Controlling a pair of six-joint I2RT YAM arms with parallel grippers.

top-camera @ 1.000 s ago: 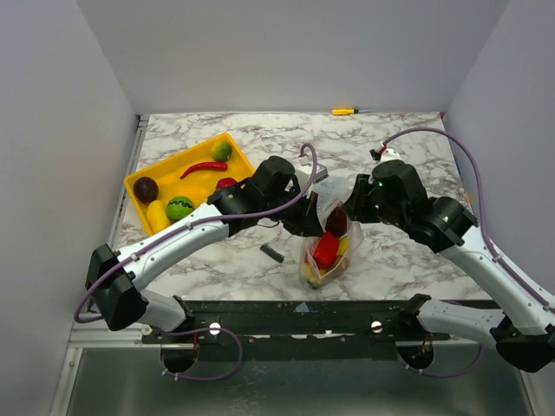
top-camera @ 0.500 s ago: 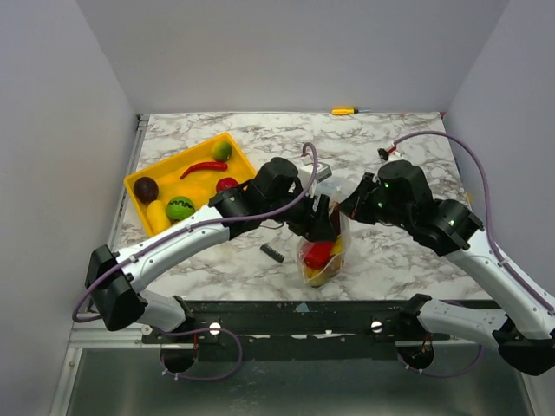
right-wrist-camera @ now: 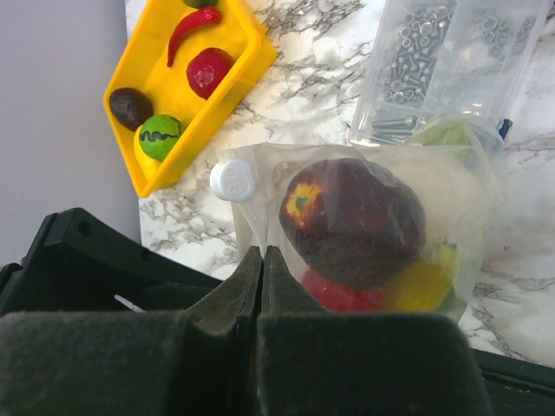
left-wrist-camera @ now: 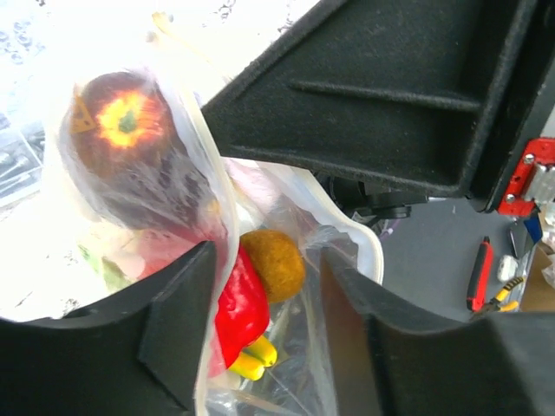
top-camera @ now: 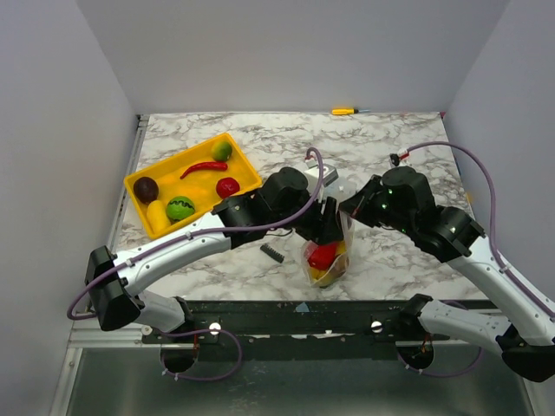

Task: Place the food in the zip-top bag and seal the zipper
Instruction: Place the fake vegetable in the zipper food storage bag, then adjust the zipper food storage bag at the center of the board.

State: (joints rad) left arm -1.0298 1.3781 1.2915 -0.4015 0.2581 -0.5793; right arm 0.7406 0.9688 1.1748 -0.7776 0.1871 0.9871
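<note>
The zip-top bag (top-camera: 326, 257) stands near the table's front edge, between both arms. It holds food: a dark red apple (right-wrist-camera: 351, 221), a red pepper (left-wrist-camera: 238, 303), a brown ball (left-wrist-camera: 273, 264) and yellow pieces. My right gripper (right-wrist-camera: 262, 251) is shut on the bag's zipper rim, just below the white slider (right-wrist-camera: 232, 180). My left gripper (left-wrist-camera: 269, 256) is open, its fingers either side of the bag's mouth, with one clear wall between them. More food lies in the yellow tray (top-camera: 240, 148): a red chili (top-camera: 204, 166), a green piece (top-camera: 180, 208) and a dark purple piece (top-camera: 146, 188).
A clear box of screws (right-wrist-camera: 434, 61) sits just behind the bag. A small black spring (top-camera: 271, 252) lies left of the bag. A yellow-handled screwdriver (top-camera: 344, 111) rests at the table's far edge. Grey walls enclose the left, back and right sides.
My left gripper has opened and shifted right over the bag's mouth. My right gripper has closed on the rim. The bag has pulled upright and moved slightly toward the front.
</note>
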